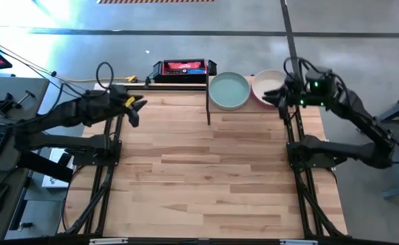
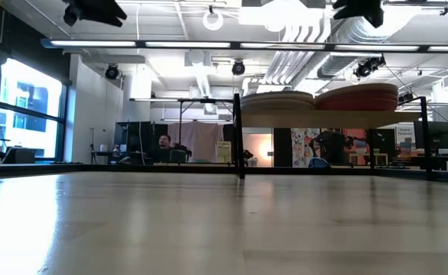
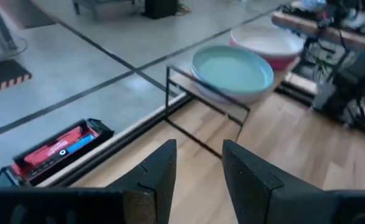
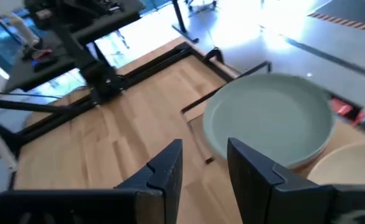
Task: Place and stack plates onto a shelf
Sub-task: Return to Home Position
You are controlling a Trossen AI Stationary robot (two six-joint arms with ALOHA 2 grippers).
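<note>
Plates (image 1: 264,82): sitting in two stacks so they fit the shelf (image 2: 308,118) (mint-green plate (image 1: 229,90) topmost).
Left end effector (image 3: 199,146): hovering empty, slightly parted, above worktop (image 1: 199,170).
Right end effector (image 4: 204,144): hovering empty, parted, near the stacks.

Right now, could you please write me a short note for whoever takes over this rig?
Left pincer: open, empty, above the far left corner of the tabletop.
Right pincer: open, empty, beside the cream-topped stack.
Plates: a mint-topped stack and the cream-topped stack stand side by side on the shelf.
Done: no plates show on the tabletop, so stacking looks finished.
Left: likely only the return to the home pose.
</note>
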